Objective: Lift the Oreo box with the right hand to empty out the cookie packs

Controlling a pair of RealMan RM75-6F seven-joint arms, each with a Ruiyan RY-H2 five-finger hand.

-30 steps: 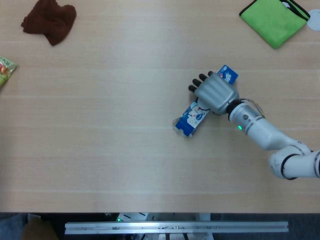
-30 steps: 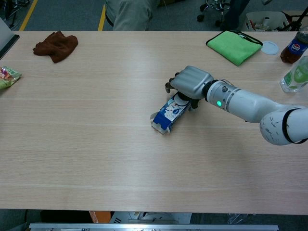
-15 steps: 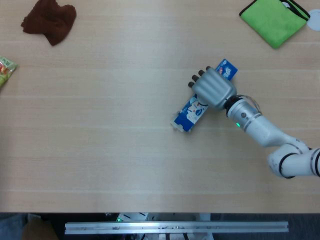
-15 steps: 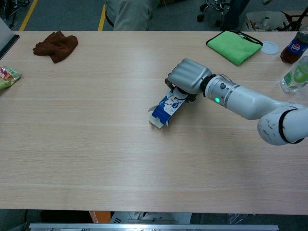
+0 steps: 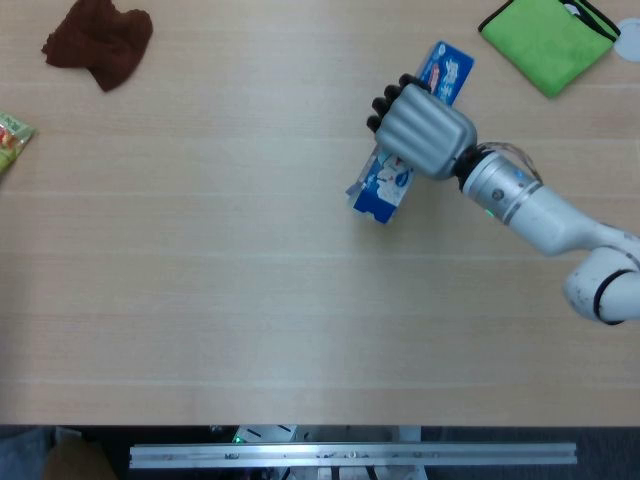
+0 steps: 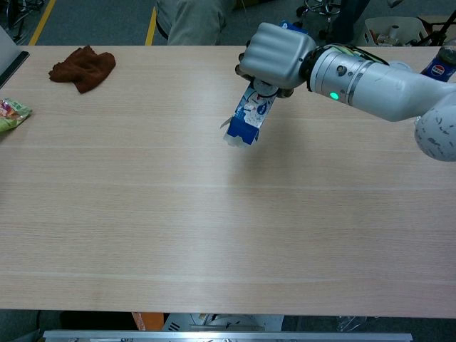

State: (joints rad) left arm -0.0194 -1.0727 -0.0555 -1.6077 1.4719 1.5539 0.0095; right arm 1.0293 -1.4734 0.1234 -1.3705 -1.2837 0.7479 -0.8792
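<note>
My right hand (image 5: 422,132) (image 6: 276,54) grips the blue Oreo box (image 5: 388,186) (image 6: 247,120) around its middle and holds it in the air above the table. The box tilts steeply, its open flapped end pointing down and to the left, its other end (image 5: 446,68) sticking up past my fingers. No cookie packs show on the table or at the box mouth. My left hand is in neither view.
A brown cloth (image 5: 98,40) (image 6: 83,67) lies at the far left; a snack packet (image 5: 10,140) (image 6: 11,112) sits at the left edge. A green cloth (image 5: 548,40) (image 6: 347,68) lies far right, with a lid (image 6: 400,70) and bottles (image 6: 438,110) beyond it.
My right hand has raised the Oreo box off the table and away from me, tipping it from nearly flat to steeply tilted with the open end down.
</note>
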